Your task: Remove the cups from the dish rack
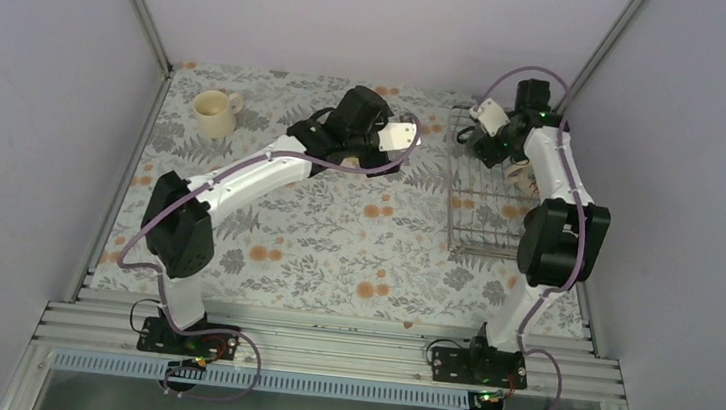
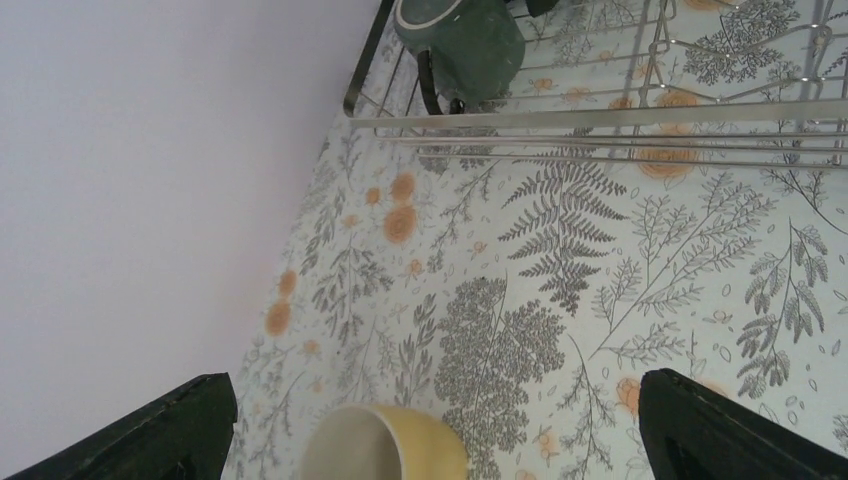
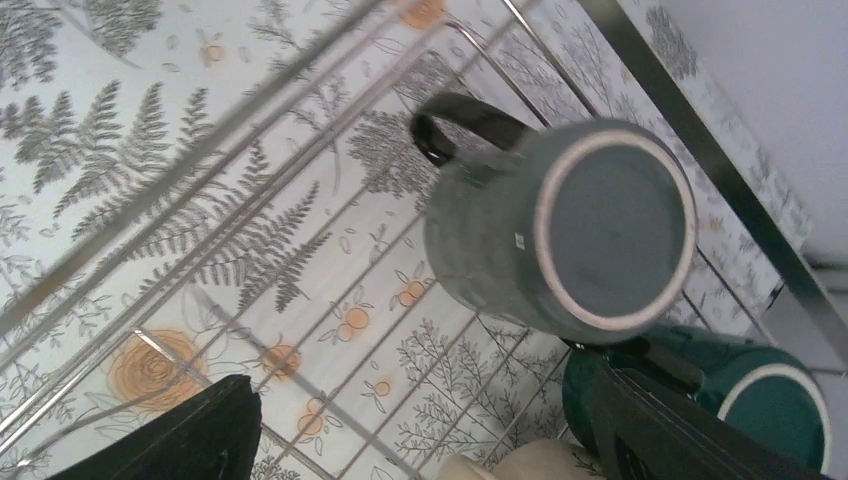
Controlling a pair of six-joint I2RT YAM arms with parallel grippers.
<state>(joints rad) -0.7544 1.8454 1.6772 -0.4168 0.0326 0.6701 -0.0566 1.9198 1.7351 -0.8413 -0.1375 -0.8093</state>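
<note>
We see L jaws wide, empty, above yellow mug (image 2: 385, 445); R jaws wide, empty, over grey mug (image 3: 560, 225) in rack (image 3: 715, 155).

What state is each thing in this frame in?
Left gripper: open, empty.
Right gripper: open, empty, over the dish rack.
Grey mug: in rack, upside down.
Teal mug: in rack, base showing.
Pale mug: in rack, mostly hidden.
Yellow mug: on table, on its side.
Cream mug: on table, upright.
</note>
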